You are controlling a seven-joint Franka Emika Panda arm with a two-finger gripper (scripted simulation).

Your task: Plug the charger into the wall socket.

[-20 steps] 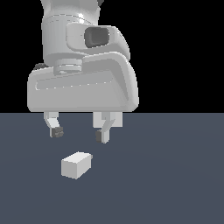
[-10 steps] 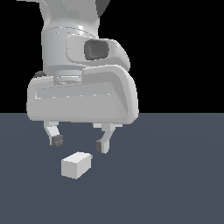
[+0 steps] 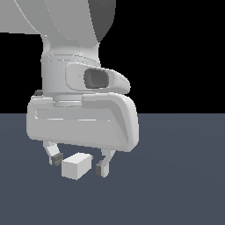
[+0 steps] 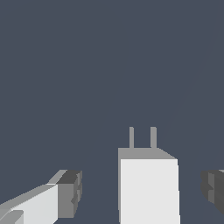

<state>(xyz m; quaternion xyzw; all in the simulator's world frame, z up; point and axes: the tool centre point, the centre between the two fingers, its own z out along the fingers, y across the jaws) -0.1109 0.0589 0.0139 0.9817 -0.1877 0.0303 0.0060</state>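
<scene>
The charger [image 3: 76, 166] is lying on the dark floor [image 3: 176, 176], between the spread fingers of the gripper [image 3: 79, 163], which is standing wide and gripping nothing. In the wrist view the charger [image 4: 148, 188] is pointing its two prongs [image 4: 142, 137] away from the camera, with a dark fingertip pad [image 4: 70, 192] apart from it on each side. A sound grasp is calling for centring the block and closing squarely on its long sides. The wall socket is not appearing in either view.

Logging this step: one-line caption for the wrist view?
Open tool straddling the white charger, its two prongs pointing away over the dark floor.
</scene>
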